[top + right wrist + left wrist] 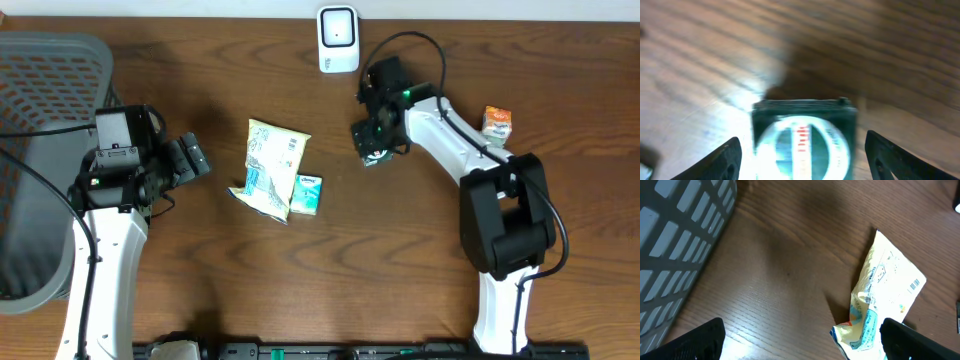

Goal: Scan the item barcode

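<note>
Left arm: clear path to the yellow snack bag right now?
Probably yes. The left end effector is open and faces the yellow snack bag across bare table; the tissue pack lies beyond it.

This looks like a mock shop checkout on a robot test bench. A white barcode scanner (338,38) stands at twelve o'clock on the wood-grain table (250,290), with a grey mesh basket (50,70) at nine o'clock. A snack packet (272,165) and tissue pack (307,193) lie at centre, and a small carton (497,125) at two o'clock.
</note>
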{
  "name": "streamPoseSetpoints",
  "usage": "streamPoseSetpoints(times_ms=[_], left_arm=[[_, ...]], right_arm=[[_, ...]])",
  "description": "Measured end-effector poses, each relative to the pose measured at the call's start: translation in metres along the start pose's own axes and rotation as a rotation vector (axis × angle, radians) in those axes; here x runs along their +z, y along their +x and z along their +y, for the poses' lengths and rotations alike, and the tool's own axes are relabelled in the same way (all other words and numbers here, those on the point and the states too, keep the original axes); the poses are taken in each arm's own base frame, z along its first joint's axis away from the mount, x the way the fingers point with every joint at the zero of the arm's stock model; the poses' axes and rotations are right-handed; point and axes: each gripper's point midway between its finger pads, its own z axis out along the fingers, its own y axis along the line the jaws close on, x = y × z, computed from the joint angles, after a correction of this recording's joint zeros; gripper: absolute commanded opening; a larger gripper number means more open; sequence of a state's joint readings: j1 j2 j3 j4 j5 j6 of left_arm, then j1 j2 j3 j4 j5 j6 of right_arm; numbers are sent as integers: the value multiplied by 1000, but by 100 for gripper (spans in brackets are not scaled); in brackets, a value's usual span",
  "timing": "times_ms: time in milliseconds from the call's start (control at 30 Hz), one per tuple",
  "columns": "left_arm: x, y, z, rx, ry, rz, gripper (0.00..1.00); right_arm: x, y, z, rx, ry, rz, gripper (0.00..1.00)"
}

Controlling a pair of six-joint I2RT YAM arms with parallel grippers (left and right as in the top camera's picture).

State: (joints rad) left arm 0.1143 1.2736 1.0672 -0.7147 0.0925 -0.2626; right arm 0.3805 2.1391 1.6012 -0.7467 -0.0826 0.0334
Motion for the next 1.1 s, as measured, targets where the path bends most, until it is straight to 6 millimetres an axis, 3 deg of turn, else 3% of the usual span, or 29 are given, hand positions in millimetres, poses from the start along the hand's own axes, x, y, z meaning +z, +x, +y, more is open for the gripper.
streamPoseSetpoints(times_ms=[233,433,633,867,1100], left_arm=[[0,0,0,0,0,0,98],[0,0,0,0,0,0,98],[0,0,0,0,0,0,98],[0,0,0,0,0,0,98],[0,0,0,0,0,0,97]], right_arm=[[0,-10,8,-111,-5,-43,82],[-1,-23,-3,-152,68,-90,88],[4,-17,2,-239,37,-67,87],[27,-8,1,-267,25,-26,85],[27,-12,-6,-208,33,-40,73]])
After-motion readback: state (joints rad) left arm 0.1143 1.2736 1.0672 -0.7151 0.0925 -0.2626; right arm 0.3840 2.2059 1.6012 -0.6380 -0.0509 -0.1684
